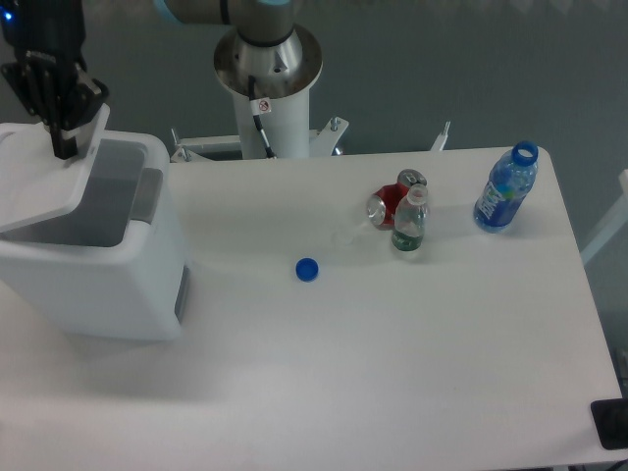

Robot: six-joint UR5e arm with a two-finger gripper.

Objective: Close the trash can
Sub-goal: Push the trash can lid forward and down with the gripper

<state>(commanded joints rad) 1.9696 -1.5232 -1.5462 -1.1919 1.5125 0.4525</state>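
On the white table (412,343), at its left end, we see the large white boxy plastic trash can (108,285), lid (44,186) half-lowered over the opening. Our dark fingers (64,147) press its raised right edge from above; they are closed. The lid must swing down-right toward the grey latch tab (147,193).

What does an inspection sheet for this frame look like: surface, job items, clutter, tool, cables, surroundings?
Surface: white table, no spills seen.
Job items: trash can at the left edge; lid partly lowered, opening still showing.
Clutter: blue cap, red can on its side, small clear bottle, capped blue bottle.
Tool: tool on the lid; shut.
Cables: one on the arm pedestal.
Surroundings: grey floor; black object at the lower right, white rail at the right edge.
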